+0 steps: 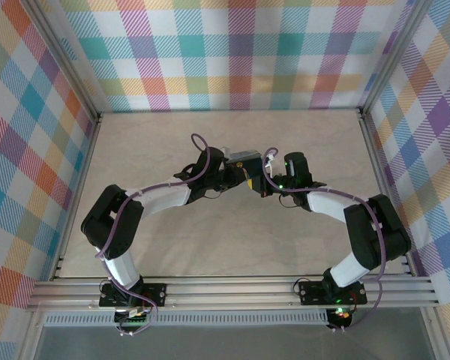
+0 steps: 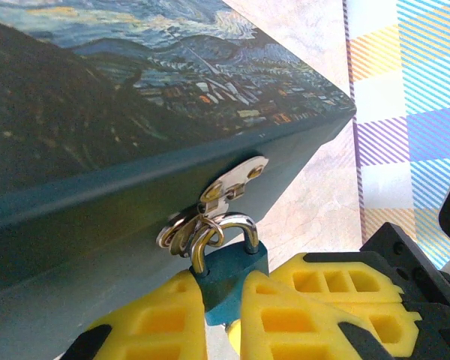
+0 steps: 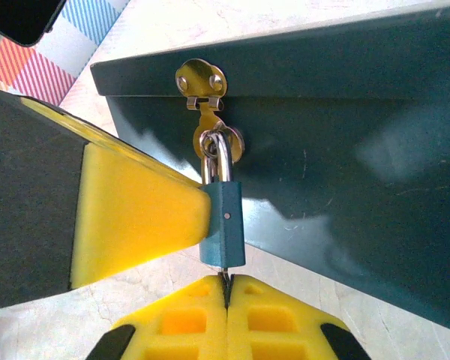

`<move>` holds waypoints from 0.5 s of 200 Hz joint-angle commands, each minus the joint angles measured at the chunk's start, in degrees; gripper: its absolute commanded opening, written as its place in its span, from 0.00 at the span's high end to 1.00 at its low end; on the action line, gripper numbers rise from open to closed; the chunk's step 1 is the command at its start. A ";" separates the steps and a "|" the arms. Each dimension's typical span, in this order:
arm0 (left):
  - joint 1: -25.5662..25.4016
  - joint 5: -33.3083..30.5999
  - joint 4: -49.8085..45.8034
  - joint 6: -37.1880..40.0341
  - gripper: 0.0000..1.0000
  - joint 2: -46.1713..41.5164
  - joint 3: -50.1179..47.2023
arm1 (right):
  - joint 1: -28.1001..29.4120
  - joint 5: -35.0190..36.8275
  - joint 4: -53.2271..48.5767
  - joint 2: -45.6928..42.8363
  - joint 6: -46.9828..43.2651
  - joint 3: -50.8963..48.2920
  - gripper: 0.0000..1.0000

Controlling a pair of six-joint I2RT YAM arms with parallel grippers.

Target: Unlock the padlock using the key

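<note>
Precision counts as the right end effector [image 3: 226,294], pressed together on the thin dark key [image 3: 225,278], meets the underside of the padlock [image 3: 223,223]. Opposite, the left end effector [image 2: 222,294] pinches the lock's blue body between hollow-celled yellow pads [image 2: 300,315]. Lock hangs by its shiny curved shackle [image 3: 219,161] from a metal hasp [image 3: 202,79] on the front of a dark teal box [image 3: 345,150] with a painted night-sky lid, mid-desk [image 1: 210,247]. A clean turn likely needs the key held straight in line with the keyway, and the hard, smooth body kept from twisting.
</note>
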 commanded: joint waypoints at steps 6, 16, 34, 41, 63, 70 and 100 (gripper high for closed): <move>-2.48 5.31 -3.95 0.41 0.86 0.96 -0.48 | 0.75 -4.13 12.93 -2.97 0.19 3.00 1.00; -2.48 5.57 -3.21 -0.03 0.86 1.22 -0.65 | 0.68 -3.78 12.54 -2.97 0.39 2.66 1.00; -2.51 5.76 -2.34 -0.57 0.86 1.79 -0.67 | 0.74 -3.23 12.26 -2.92 0.86 1.33 1.00; -2.49 5.69 -2.33 -0.53 0.85 1.77 -0.59 | 0.76 -2.93 12.08 -2.83 0.90 0.68 1.00; -2.56 5.19 -2.64 -0.47 0.80 1.52 -0.66 | 0.79 -1.73 10.99 -2.49 1.26 -1.01 1.00; -2.53 4.98 -2.90 -0.36 0.78 1.34 -0.72 | 0.73 -1.39 10.90 -2.29 1.60 -1.54 1.00; -2.55 3.58 -3.87 -0.33 0.68 -0.42 -1.92 | 0.75 -0.99 11.07 -1.23 3.52 -2.69 1.00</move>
